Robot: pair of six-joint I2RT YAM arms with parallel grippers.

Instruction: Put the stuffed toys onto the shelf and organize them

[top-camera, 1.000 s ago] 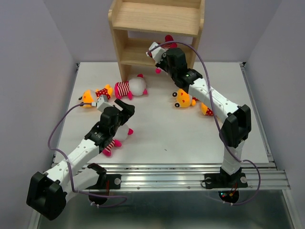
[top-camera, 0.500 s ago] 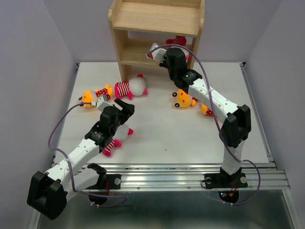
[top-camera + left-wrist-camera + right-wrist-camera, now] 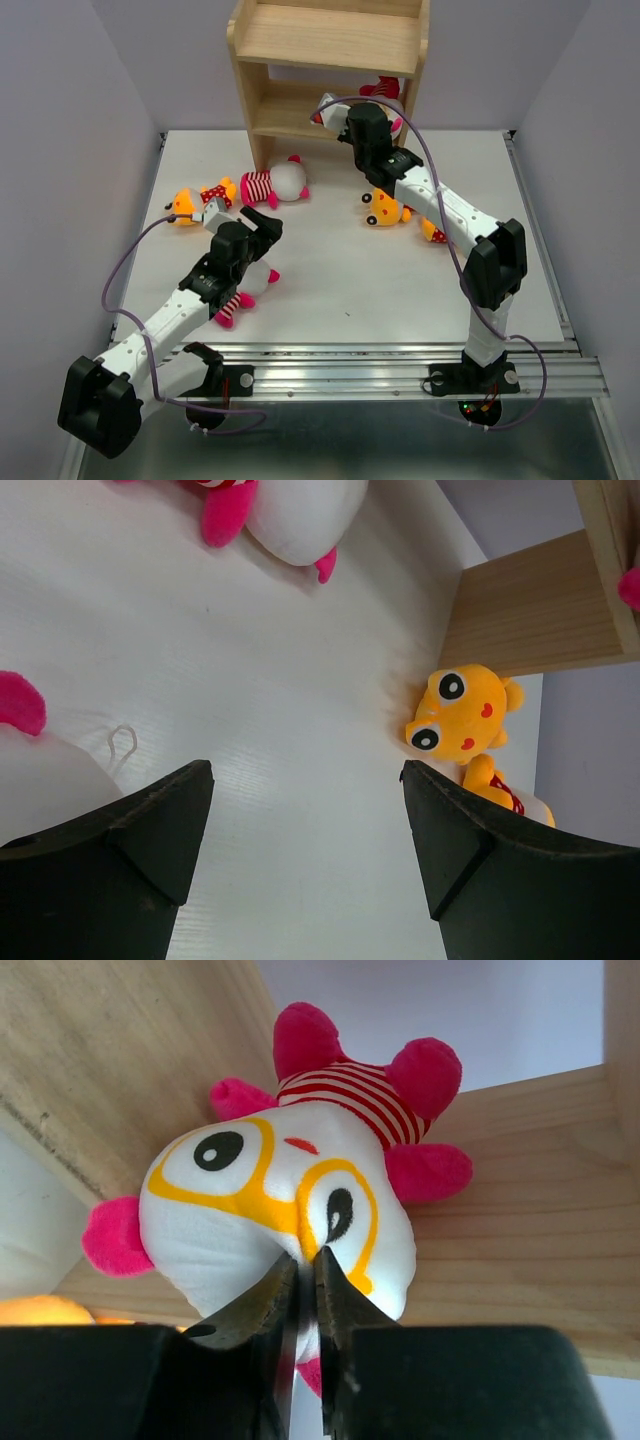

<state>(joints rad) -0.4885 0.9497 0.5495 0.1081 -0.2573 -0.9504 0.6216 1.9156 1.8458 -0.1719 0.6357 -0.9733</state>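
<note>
Since a second ago the right arm has shifted a little rightward in the shelf [image 3: 330, 40], carrying the striped white-headed toy [image 3: 380, 90] along the middle board, upper centre of the overhead frame. In the right wrist view the toy rests against the wood, mid-frame, with the right jaws clenched on a fold at the lower edge of its head. The left jaws stay spread wide over the table [image 3: 400, 290].

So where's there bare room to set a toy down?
The table's middle, between left arm and right arm, is bare; so is the shelf's top board. Toys crowd the back left and beside the right arm.
</note>
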